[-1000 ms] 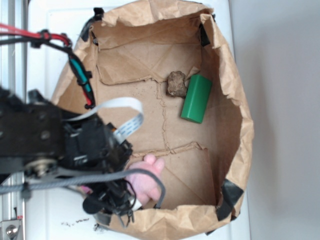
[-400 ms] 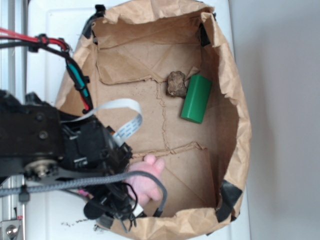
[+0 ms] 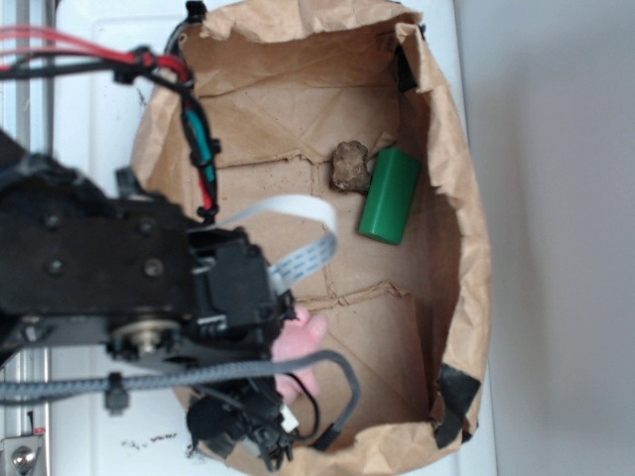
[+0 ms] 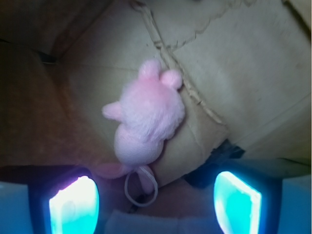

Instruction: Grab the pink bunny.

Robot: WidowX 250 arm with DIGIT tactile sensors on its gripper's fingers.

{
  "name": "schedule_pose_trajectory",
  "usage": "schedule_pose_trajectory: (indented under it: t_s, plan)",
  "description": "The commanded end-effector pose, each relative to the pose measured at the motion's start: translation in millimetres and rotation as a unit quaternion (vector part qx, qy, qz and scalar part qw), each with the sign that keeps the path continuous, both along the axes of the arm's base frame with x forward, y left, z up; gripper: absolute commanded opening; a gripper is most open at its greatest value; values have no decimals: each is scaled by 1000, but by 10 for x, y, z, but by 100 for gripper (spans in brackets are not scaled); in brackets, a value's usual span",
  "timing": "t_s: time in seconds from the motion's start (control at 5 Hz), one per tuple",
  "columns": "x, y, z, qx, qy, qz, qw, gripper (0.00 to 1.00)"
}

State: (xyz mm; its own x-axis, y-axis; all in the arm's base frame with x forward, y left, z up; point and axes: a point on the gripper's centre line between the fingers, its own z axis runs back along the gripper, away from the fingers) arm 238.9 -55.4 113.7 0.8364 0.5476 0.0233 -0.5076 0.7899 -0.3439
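The pink bunny [image 4: 148,117] lies on the brown paper floor of the bag, ears pointing away from me, with a white loop at its near end. In the exterior view only part of the bunny [image 3: 301,340] shows beside the black arm. My gripper [image 4: 156,197] is open, its two glowing fingertips [image 4: 75,204] spread wide at the bottom of the wrist view. The bunny sits ahead of the jaws and between their lines, apart from them. In the exterior view the arm hides the gripper.
A green cylinder [image 3: 389,195] and a brown rock-like lump [image 3: 350,166] lie at the far side of the paper bag [image 3: 466,258]. The bag's crumpled walls rise all around. The black arm with its cables covers the left of the exterior view.
The arm has moved right and further over the bag, covering more of the bunny in the exterior view. The bunny, cylinder and lump have not moved.
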Motion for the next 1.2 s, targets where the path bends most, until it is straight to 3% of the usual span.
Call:
schedule_pose_trajectory:
  t_s: [0.0,0.4,0.6,1.0]
  plan:
    - [94,49,171,1,-24,1,1000,100]
    - [94,49,171,1,-24,1,1000,100]
    - [412,40,-184,30,-43,-10,999,100]
    - [792,152,-468,57,-32,2,998,100]
